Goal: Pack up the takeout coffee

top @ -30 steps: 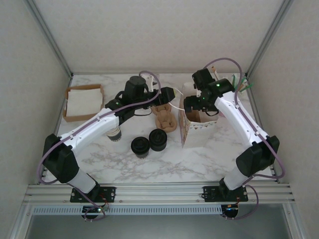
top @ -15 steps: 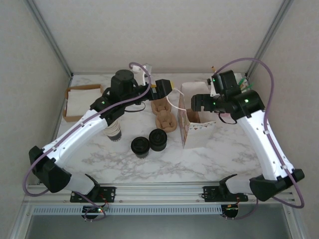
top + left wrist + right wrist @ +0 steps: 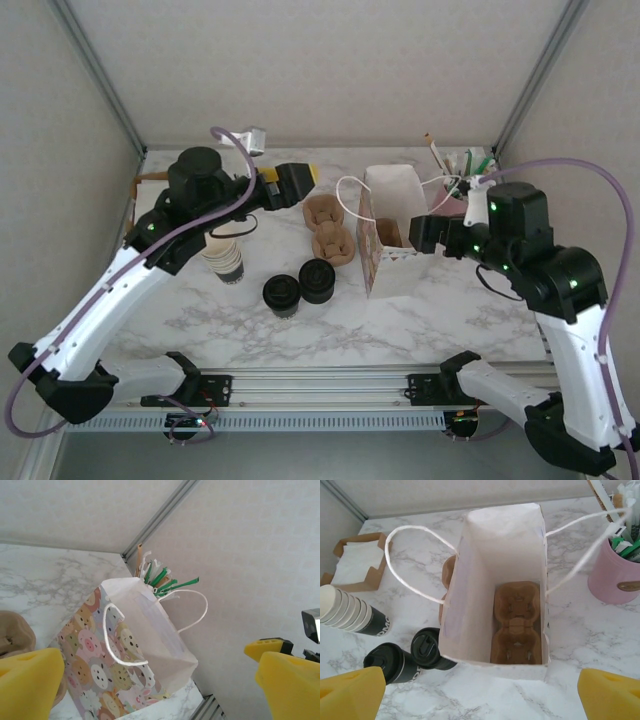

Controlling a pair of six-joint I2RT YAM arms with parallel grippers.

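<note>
The right gripper point(image 3: 480, 695) hangs spread wide and empty above the open white paper bag point(image 3: 495, 540). A brown cardboard cup carrier point(image 3: 516, 622) lies at the bag's bottom. Two black-lidded takeout coffee cups point(image 3: 427, 650) stand on the marble to this gripper's left, just beside the bag. The left gripper point(image 3: 160, 680), equally agape and empty, faces the bag's animal-patterned side.

Within 1 second, the 2 arms have drawn back from the paper bag point(image 3: 392, 262). The left gripper point(image 3: 293, 183) was close beside the bag's left handle point(image 3: 347, 200). It has swung back to the left, apart from that loop, and its jaws have spread wider. The right gripper point(image 3: 422, 232) was over the bag's mouth and has withdrawn past its right side (jaws wide). This uncovers the mouth and the pink cup point(image 3: 615, 577) of stirrers in the top view.
</note>
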